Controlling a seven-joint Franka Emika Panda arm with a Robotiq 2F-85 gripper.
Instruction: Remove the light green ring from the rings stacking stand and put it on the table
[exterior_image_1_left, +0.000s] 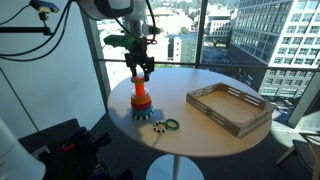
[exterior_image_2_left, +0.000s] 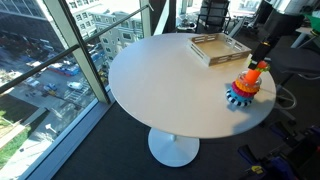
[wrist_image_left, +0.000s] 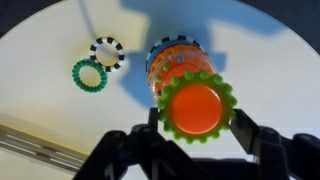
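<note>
The rings stacking stand (exterior_image_1_left: 141, 101) stands near the edge of the round table (exterior_image_1_left: 205, 145); it also shows in an exterior view (exterior_image_2_left: 243, 91). In the wrist view its stacked rings (wrist_image_left: 172, 62) lie under the light green ring (wrist_image_left: 196, 133). That ring sits at the top, around the orange peg's cap (wrist_image_left: 195, 108). My gripper (wrist_image_left: 197, 128) is right over the stand, one finger on each side of the light green ring and touching its rim. In both exterior views the gripper (exterior_image_1_left: 140, 73) (exterior_image_2_left: 261, 60) hangs at the top of the peg.
A darker green ring (wrist_image_left: 88, 75) and a black-and-white toothed ring (wrist_image_left: 107, 52) lie on the table beside the stand, also in an exterior view (exterior_image_1_left: 172, 124). A wooden tray (exterior_image_1_left: 228, 110) (exterior_image_2_left: 220, 48) stands on the table's far side. Windows surround the table.
</note>
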